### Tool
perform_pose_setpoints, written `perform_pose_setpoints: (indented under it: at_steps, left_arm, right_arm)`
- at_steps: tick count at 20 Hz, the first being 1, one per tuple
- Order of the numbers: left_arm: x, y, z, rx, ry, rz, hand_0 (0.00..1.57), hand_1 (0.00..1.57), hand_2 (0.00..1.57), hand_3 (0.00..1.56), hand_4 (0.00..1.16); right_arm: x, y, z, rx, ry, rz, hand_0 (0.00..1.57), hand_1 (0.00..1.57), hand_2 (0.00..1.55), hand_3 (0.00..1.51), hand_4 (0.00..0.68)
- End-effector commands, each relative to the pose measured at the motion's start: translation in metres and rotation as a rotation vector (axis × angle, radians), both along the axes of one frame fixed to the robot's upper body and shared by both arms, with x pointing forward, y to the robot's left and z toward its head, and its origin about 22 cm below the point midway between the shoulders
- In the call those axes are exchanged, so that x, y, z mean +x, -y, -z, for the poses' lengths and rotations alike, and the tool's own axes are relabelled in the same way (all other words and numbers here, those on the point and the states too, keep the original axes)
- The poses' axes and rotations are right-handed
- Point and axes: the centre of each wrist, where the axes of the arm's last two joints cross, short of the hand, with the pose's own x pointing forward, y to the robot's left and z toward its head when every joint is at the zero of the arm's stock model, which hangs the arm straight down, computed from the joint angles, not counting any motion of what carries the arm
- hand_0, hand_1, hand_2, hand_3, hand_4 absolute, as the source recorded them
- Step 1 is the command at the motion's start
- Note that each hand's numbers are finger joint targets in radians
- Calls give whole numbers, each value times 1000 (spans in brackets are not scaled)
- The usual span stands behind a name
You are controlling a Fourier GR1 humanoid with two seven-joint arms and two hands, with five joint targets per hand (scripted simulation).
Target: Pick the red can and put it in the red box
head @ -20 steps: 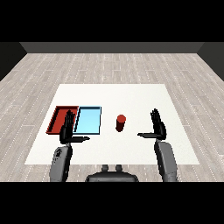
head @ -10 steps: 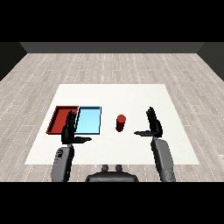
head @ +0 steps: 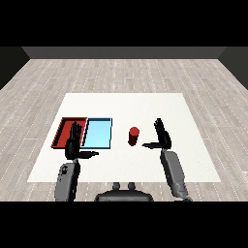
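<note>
Head view, one red can [head: 133,135] upright, two trays, right robot hand [head: 162,138] open, left robot hand [head: 73,144] open

The robot shows two forearms and two hands. Each forearm is grey, with a smooth, rounded shape like a long capsule, a little thicker in the middle and narrower near the wrist. The left forearm [head: 67,180] has a small darker mark on its upper part, just behind the left hand [head: 73,145]. The right forearm [head: 173,173] looks the same grey, with a lighter shine along its side behind the right hand [head: 163,138]. Both hands are black. Each has a flat palm, several slim fingers and one thumb that comes out from the side of the palm. The black hands meet the grey forearms at a narrow wrist. No cables, screws or written markings can be made out.
</note>
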Motion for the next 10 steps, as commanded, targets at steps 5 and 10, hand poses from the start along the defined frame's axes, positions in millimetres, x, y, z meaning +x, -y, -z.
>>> perform_pose_setpoints:
  at_steps: [5,10]
  left_arm:
    - [5,1,-4,-1,3,8,0,0,0,0,0]
    - [-7,13,9,-8,-4,8,0,0,0,0,0]
  right_arm:
    - [20,-28,3,23,-27,-26,0,0,0,0,0]
    - [31,-48,21,75,-51,-61,0,0,0,0,0]
